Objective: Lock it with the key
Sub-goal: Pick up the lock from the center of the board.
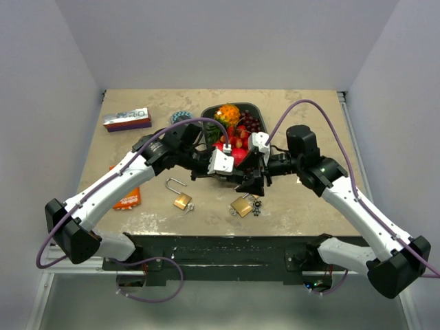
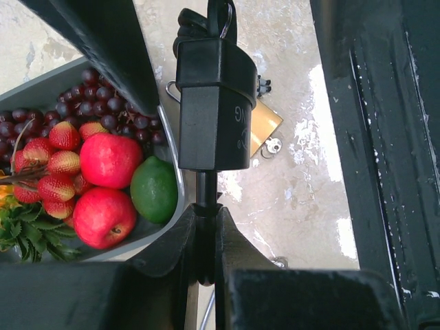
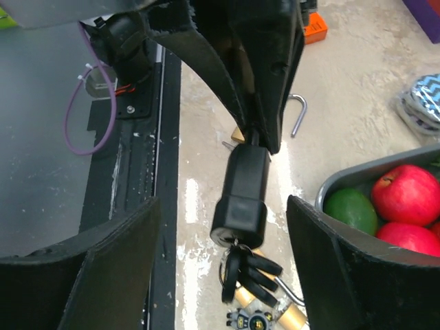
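My left gripper (image 2: 205, 214) is shut on the thin shackle of a black padlock (image 2: 212, 103) and holds it above the table, in front of the fruit tray. A bunch of black keys (image 3: 251, 271) hangs from the keyhole end of the lock body (image 3: 243, 192). My right gripper (image 3: 223, 203) is open, one finger on each side of the black padlock, touching neither it nor the keys. In the top view both grippers meet at the table's middle, the left (image 1: 242, 183) and the right (image 1: 261, 176).
A grey tray (image 1: 251, 107) of fruit stands behind the grippers. A brass padlock (image 1: 240, 205) with keys lies below them, and another with its shackle open (image 1: 181, 200) to the left. A purple and white box (image 1: 127, 119) and an orange packet (image 1: 128, 200) lie left.
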Action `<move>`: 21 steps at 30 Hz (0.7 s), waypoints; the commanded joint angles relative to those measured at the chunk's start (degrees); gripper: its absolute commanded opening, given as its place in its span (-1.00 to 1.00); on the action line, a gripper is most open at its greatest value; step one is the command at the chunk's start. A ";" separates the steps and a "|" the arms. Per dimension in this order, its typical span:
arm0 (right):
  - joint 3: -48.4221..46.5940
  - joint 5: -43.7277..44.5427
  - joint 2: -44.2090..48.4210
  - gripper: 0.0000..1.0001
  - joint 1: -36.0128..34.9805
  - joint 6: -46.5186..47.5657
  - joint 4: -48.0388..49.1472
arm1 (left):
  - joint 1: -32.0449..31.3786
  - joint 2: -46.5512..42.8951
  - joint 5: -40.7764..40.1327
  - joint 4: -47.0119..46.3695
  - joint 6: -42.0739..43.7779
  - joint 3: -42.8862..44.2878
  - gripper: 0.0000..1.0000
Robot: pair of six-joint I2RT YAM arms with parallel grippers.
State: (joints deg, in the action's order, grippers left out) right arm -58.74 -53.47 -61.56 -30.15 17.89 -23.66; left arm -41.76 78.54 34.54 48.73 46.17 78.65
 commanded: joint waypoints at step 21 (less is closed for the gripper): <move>-6.12 14.71 2.23 0.84 -1.14 17.54 -23.98 | 3.44 -1.55 5.79 -4.96 -0.82 1.77 -1.00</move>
State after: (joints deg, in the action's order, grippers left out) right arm -64.79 -40.56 -60.29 -31.38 36.40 -46.30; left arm -39.38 78.63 37.54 48.47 45.56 78.52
